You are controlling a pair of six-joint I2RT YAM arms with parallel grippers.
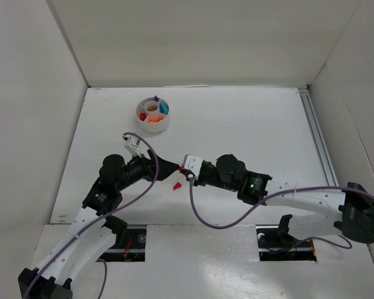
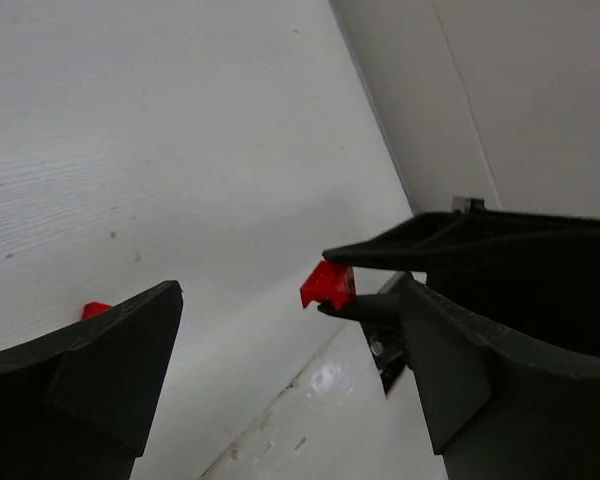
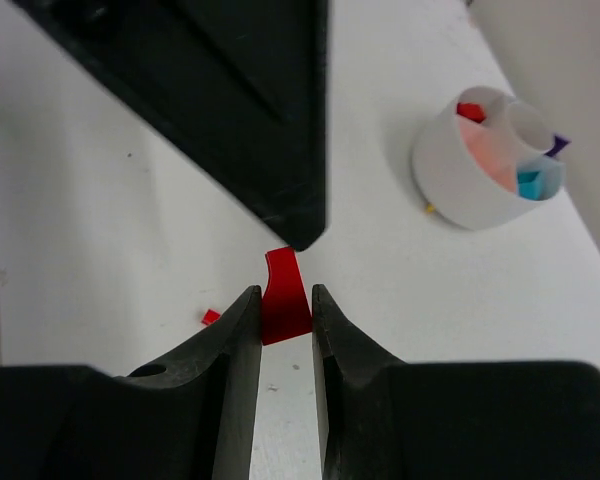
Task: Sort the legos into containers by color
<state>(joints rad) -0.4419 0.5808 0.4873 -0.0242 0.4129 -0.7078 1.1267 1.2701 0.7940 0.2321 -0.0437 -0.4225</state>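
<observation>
**A:** State of the right pincer [image 3: 284, 308]?

**B:** Narrow, clamped on a red lego [image 3: 283, 280], one finger against each flat side.

**A:** Direction of this lego?

**B:** Long axis along the fingers, pointing straight away from the wrist. Far end curved and sticking out past the fingertips, toward the tip of the left pincer [image 2: 285, 315]. Very near that tip, but impossible to say if touching.

**A:** And the left pincer itself?

**B:** Spread wide, gripping nothing. Meeting the right one nose to nose around the middle of the bench [image 1: 249, 124], a little to the left.

**A:** Any other piece outside the dish [image 1: 154, 129]?

**B:** Yes, a second red lego [image 1: 176, 185], lying on the bench just beside both pincers, on the near side. Too small for telling its long axis.

**A:** Place of the dish?

**B:** Far left part of the bench, well apart from both pincers. Standing upright. Red, orange and teal pieces in the outer compartments, a purple one at the far rim, a brown-orange one in the central well.
</observation>
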